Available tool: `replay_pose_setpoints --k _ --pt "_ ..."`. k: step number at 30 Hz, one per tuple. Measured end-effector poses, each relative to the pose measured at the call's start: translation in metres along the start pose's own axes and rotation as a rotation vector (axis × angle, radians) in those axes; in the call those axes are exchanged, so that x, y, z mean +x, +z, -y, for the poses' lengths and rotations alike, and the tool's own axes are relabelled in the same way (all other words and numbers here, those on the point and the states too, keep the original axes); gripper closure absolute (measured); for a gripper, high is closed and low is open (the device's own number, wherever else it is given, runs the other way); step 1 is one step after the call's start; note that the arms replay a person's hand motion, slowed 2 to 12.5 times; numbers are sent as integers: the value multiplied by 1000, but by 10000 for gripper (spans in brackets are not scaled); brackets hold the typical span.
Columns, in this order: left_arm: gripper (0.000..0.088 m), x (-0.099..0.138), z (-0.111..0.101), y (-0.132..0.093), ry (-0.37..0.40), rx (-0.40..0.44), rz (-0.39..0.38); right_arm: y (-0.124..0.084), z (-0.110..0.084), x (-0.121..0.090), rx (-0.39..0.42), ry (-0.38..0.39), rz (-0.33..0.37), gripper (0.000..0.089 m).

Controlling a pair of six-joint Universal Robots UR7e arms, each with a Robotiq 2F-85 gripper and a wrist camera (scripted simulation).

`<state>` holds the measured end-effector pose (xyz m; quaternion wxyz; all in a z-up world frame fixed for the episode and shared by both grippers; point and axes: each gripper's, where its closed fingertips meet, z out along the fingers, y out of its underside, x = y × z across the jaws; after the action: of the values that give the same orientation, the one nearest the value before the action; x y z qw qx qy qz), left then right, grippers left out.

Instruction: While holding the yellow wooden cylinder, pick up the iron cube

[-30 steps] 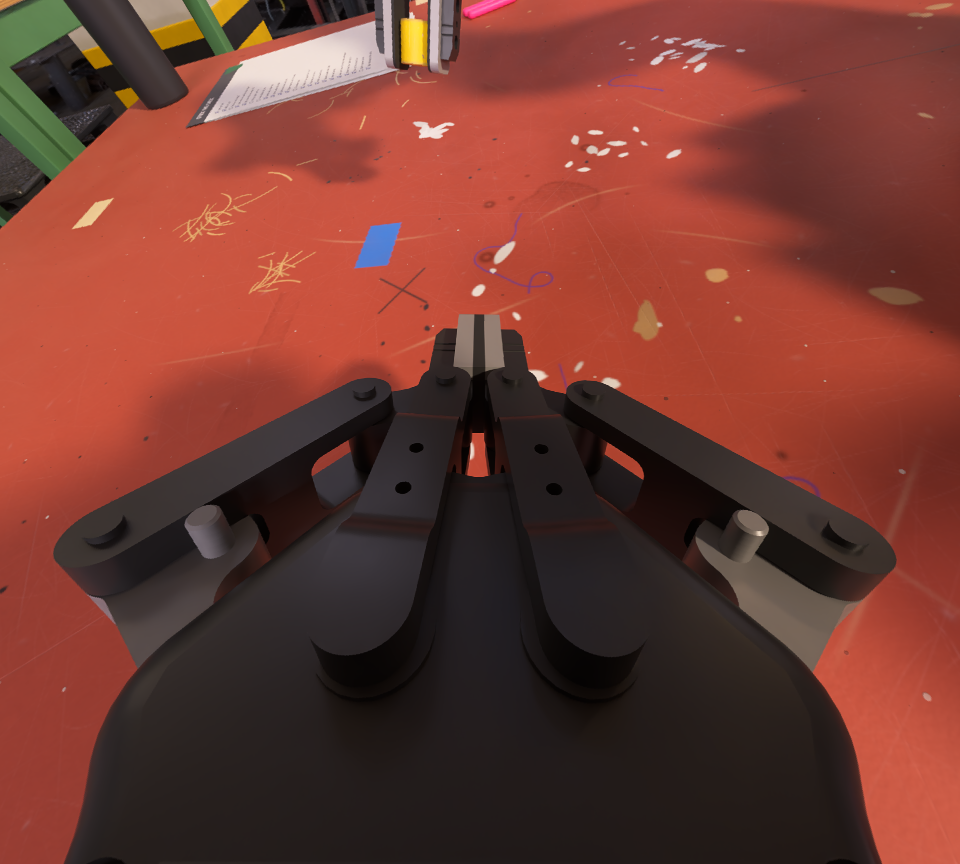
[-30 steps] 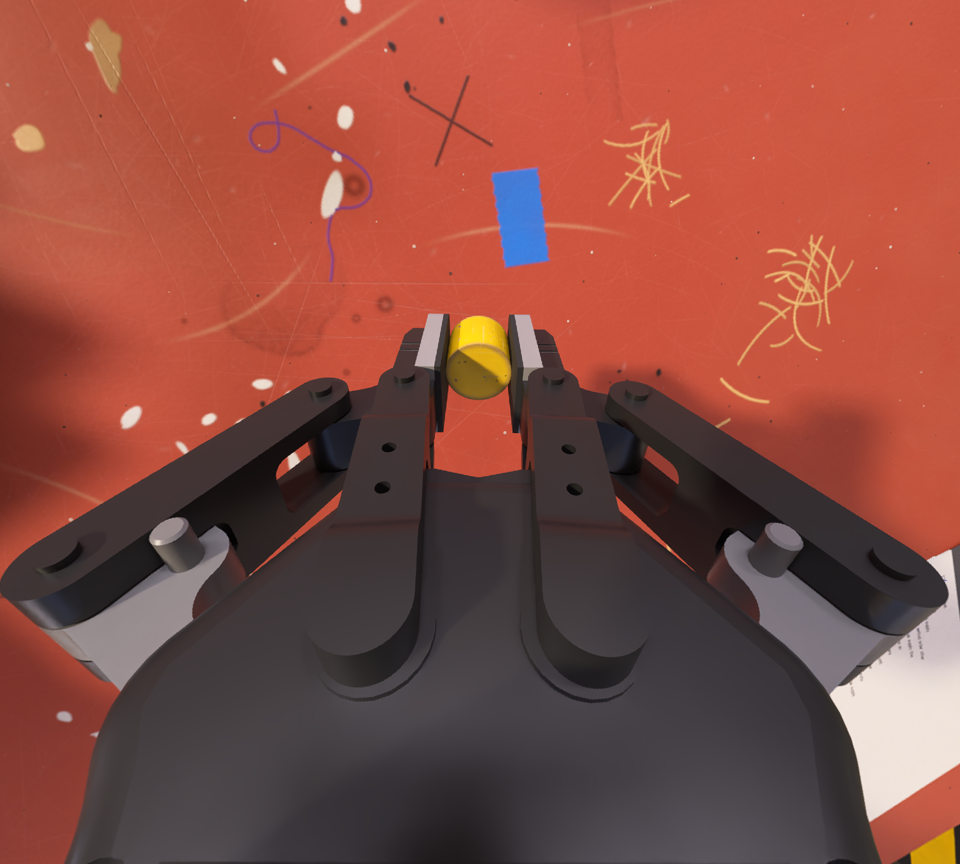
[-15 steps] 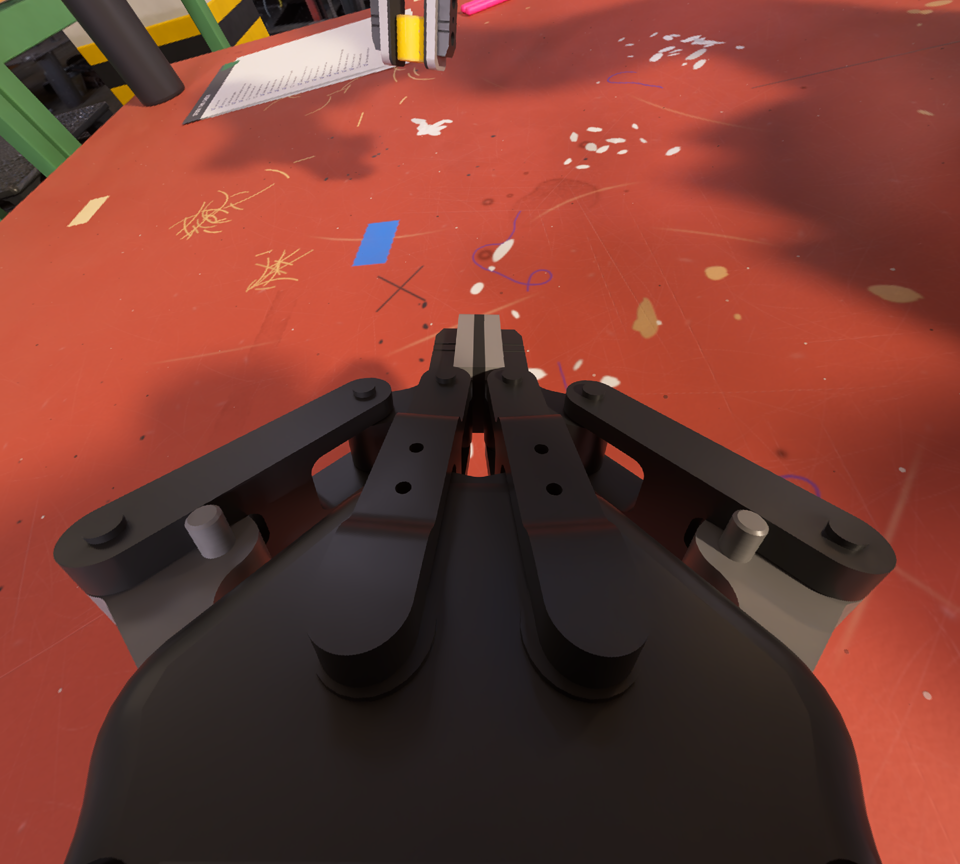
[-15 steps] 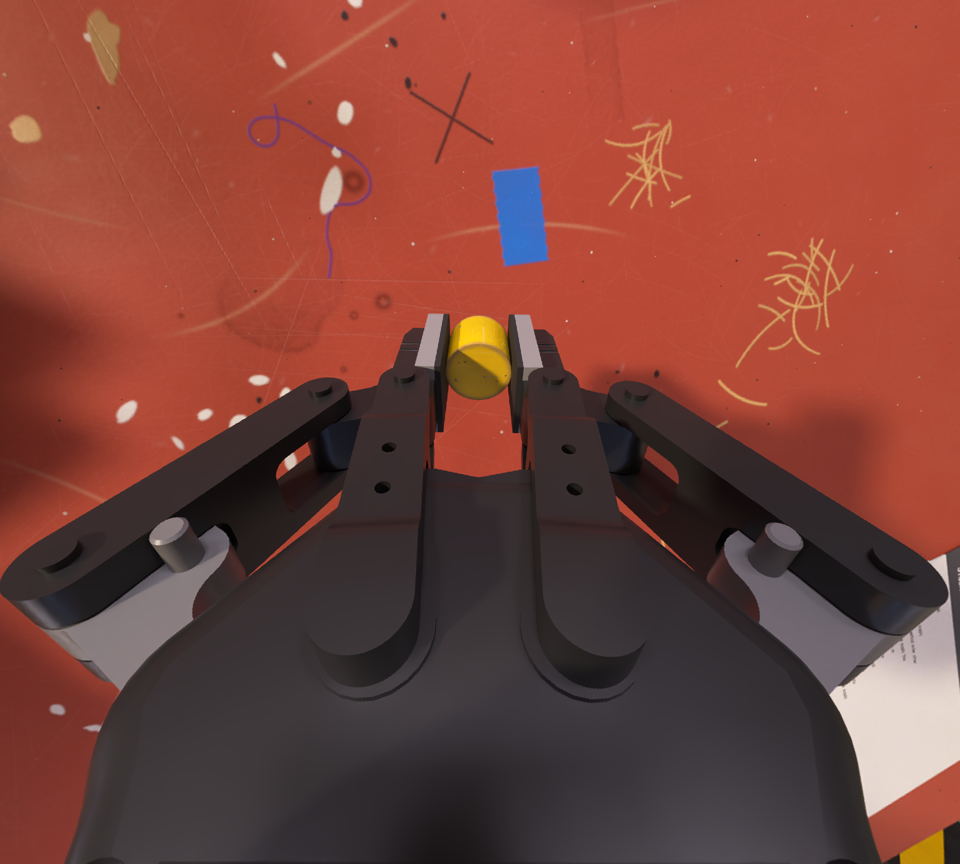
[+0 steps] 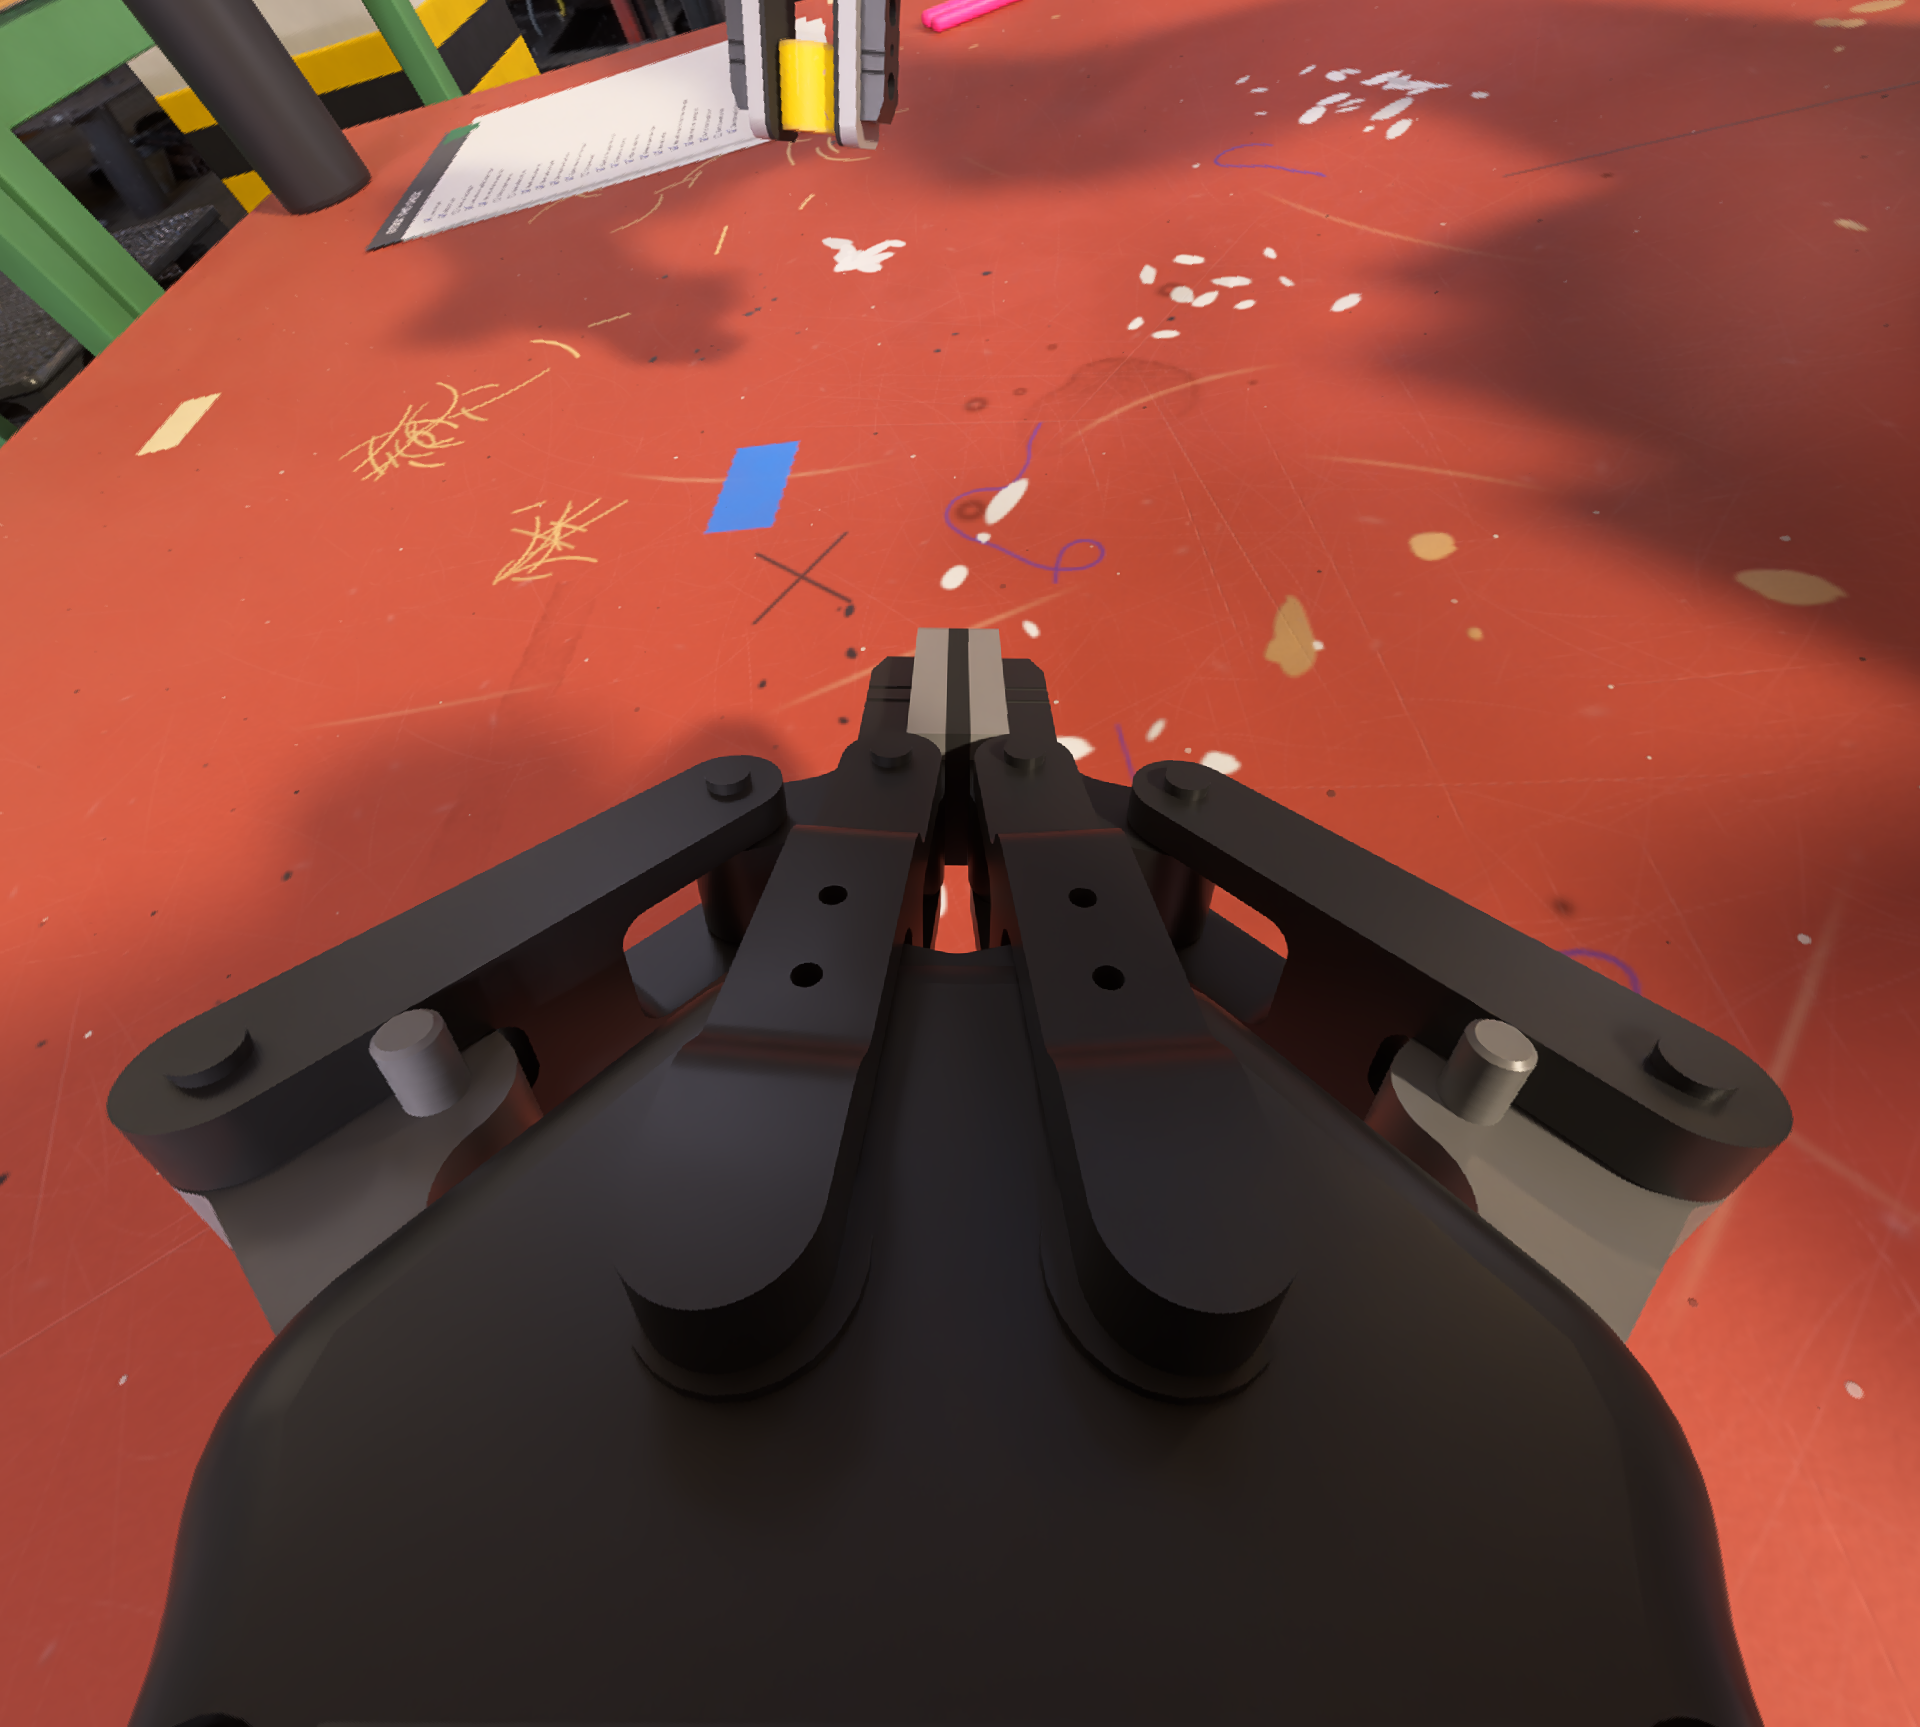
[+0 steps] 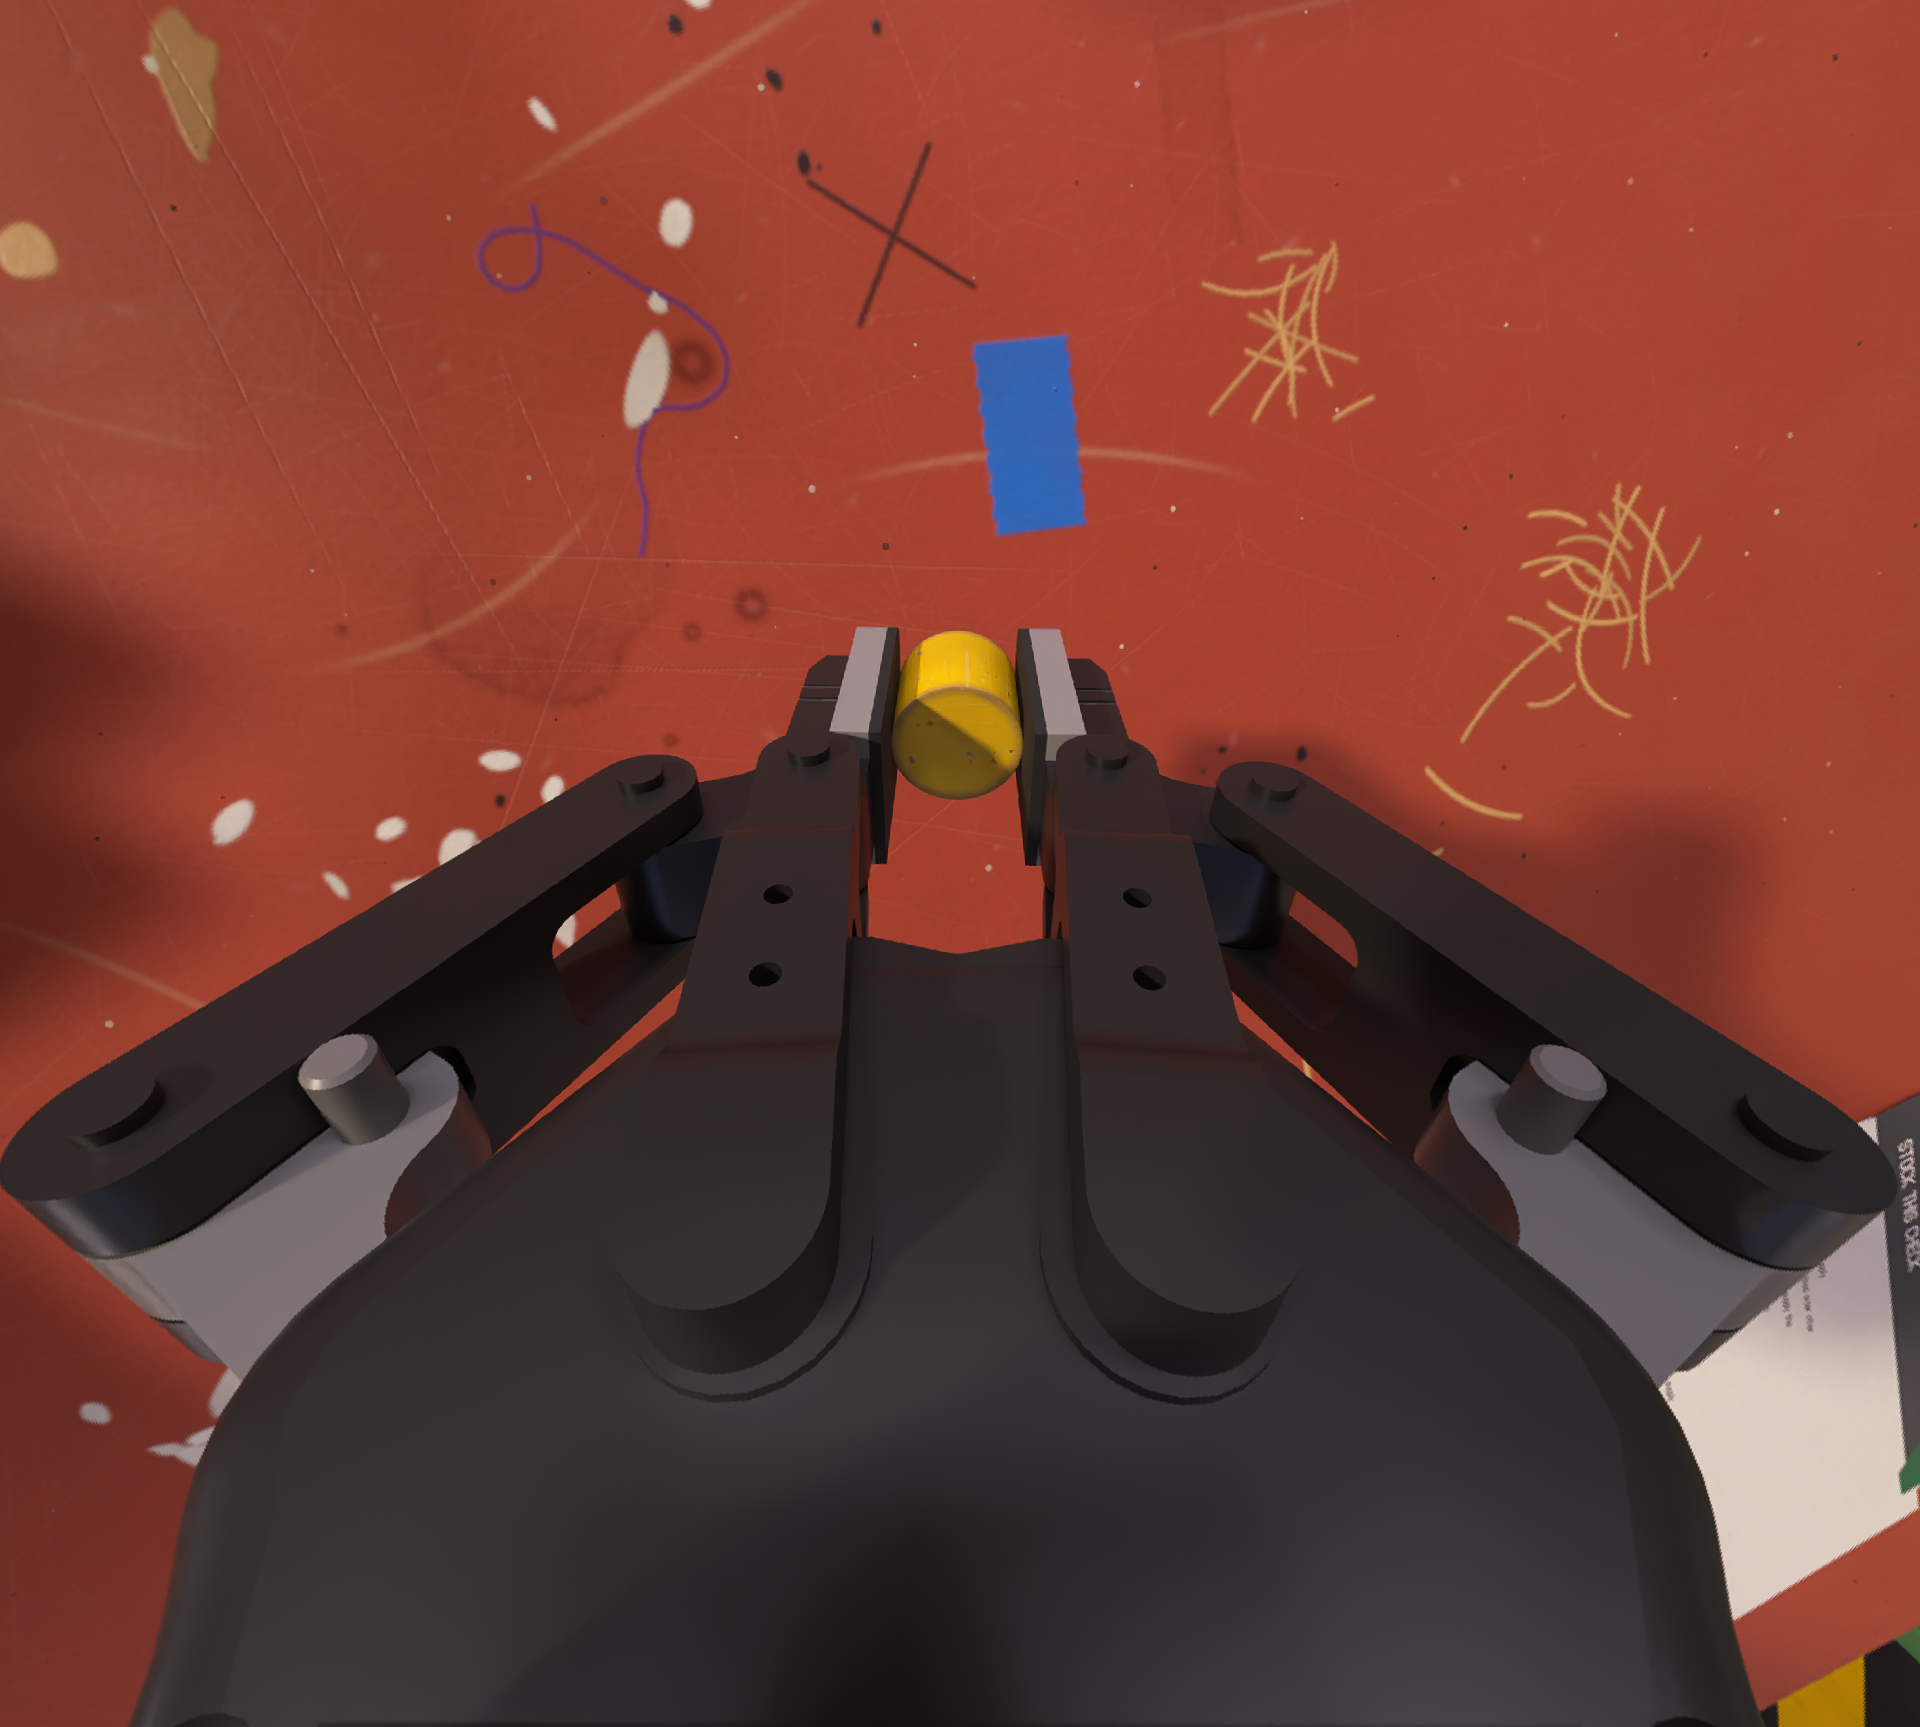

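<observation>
My right gripper [image 6: 957, 654] is shut on the yellow wooden cylinder [image 6: 954, 721] and holds it above the red table. In the left wrist view the same gripper [image 5: 810, 129] hangs at the far side with the cylinder [image 5: 804, 85] between its pads, just above the table. My left gripper [image 5: 957, 638] is shut with its pads together and nothing between them, low over the table's middle. No iron cube shows in either view.
A white printed sheet [image 5: 561, 160] lies at the far left, also in the right wrist view [image 6: 1808, 1428]. A dark post [image 5: 187, 15] stands by it. A pink tool [image 5: 982, 1] lies at the back. A blue patch [image 5: 752, 487], a black cross mark [image 5: 802, 578] and paint spots mark the red table [image 5: 1455, 742].
The right gripper has shifted slightly with the yellow cylinder; the table marks look about the same size under it. The left gripper has stayed shut and nearly still.
</observation>
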<state>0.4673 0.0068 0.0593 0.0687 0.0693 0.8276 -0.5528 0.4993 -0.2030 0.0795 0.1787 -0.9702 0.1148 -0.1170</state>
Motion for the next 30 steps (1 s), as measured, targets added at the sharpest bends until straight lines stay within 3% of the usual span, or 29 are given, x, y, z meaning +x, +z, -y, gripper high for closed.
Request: replay_pose_setpoints --k 30 --pt "882 1 -1 1 0 -3 -4 -2 7 -2 6 -18 30 695"
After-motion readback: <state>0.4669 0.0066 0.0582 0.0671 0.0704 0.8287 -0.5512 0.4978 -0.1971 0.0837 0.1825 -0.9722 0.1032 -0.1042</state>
